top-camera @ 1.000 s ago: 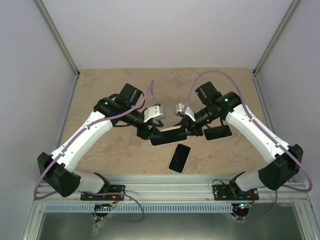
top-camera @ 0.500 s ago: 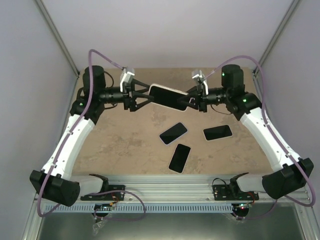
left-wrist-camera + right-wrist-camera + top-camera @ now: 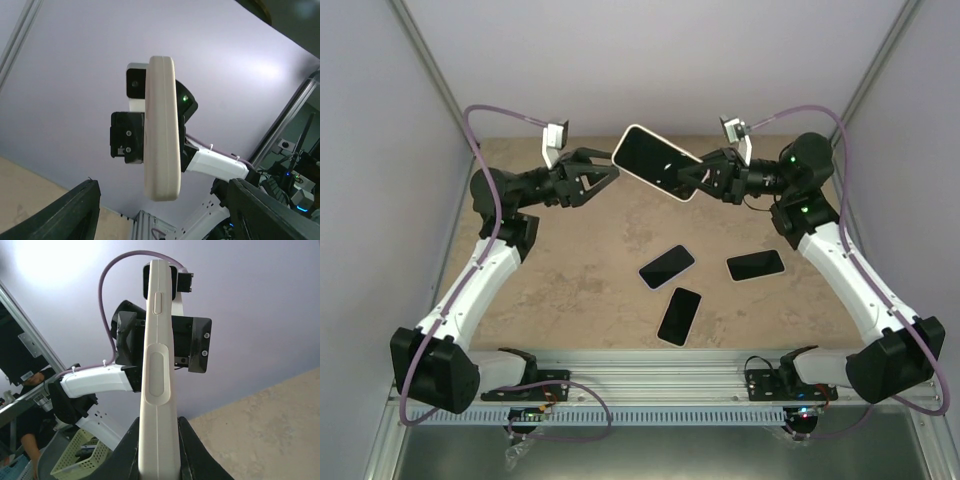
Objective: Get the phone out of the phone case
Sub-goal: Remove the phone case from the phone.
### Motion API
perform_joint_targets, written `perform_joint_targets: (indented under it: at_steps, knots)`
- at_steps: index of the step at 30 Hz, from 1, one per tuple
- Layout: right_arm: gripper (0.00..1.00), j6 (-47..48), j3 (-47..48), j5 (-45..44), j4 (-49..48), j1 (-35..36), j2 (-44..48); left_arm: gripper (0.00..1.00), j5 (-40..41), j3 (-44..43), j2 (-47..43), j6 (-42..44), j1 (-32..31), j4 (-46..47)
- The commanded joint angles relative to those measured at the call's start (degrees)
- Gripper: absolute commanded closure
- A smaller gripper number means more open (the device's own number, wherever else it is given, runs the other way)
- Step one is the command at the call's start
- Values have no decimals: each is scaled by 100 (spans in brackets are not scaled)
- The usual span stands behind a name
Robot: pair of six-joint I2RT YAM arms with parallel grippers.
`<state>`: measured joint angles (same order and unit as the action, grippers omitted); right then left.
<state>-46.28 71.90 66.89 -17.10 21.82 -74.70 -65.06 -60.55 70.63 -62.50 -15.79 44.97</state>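
A phone [image 3: 655,160] with a dark screen sits in a cream phone case [image 3: 158,365] and is held high above the table, tilted. My right gripper [image 3: 700,181] is shut on its right end; in the right wrist view the case stands edge-on, clamped between the two black fingers [image 3: 131,455]. My left gripper [image 3: 604,177] is open just left of the phone's other end and apart from it. In the left wrist view the case [image 3: 161,130] hangs edge-on ahead, with the left fingers [image 3: 67,212] spread wide on either side, not touching it.
Three dark phones lie flat on the tan tabletop below: one with a pale rim [image 3: 667,266], one to its right [image 3: 755,265], and one nearer the front [image 3: 679,315]. Grey walls close in the back and both sides.
Both arms rose from low over the table with the cased phone between them. The left gripper then let go, opened and drew back left; the right gripper still holds the phone.
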Motion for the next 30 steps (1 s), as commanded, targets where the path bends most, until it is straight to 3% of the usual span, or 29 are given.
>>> perform_joint_targets:
  at_steps: [1,8,13,17,30]
  knots:
    - [99,-967,-158,-58,-1339,-12,136,30,412,106,-47,-826,15,970]
    - [99,-1130,-194,-220,-1489,26,50,33,727,77,-25,-1052,-65,1173]
    - [99,-1138,-198,-288,-1515,109,-1,40,828,-13,112,-1006,-265,1072]
    - [99,-1145,-265,-339,-1499,112,-14,50,842,-118,196,-936,-415,1033]
    - [97,-808,-388,-352,-1083,97,34,96,963,-149,239,-564,-425,591]
